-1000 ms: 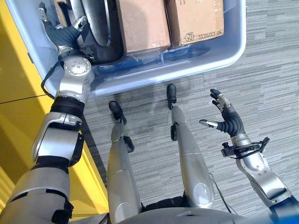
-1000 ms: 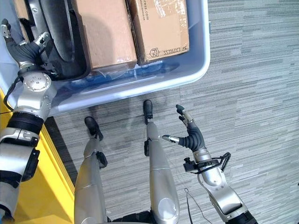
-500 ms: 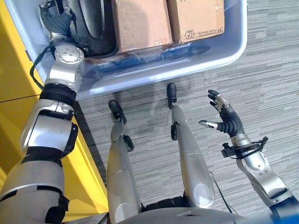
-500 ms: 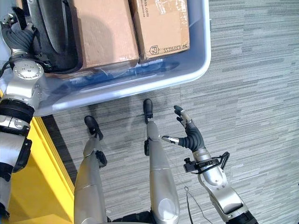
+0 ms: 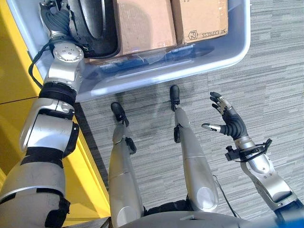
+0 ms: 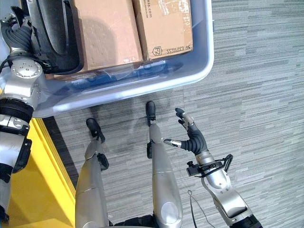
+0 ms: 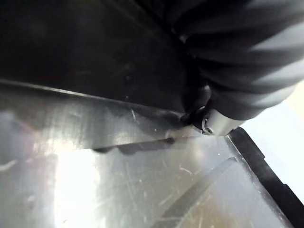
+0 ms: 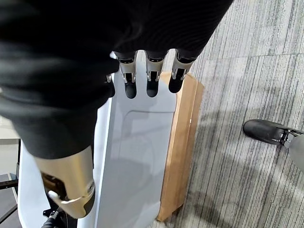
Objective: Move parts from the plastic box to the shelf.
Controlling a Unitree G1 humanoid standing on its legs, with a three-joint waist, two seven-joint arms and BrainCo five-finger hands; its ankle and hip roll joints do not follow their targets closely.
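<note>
A brown cardboard box on the grey striped carpet floor carries the pale blue plastic box, sitting flat on it. Yellow structure stands along the box's left side. Inside the box: two cardboard cartons side by side, dark part left of them.

**Plastic box and the parts inside it**

The plastic box is a pale blue-grey tub with rounded corners, standing on a brown cardboard box. Its near wall runs at a slant, lower toward the robot's left. Two brown cardboard cartons stand side by side in it: the right carton is close to the box's right wall, the left carton touches it. A large dark curved part with a glossy black surface lies beside the left carton, toward the box's left wall. Crumpled clear plastic film lies along the near wall below the cartons.
</note>
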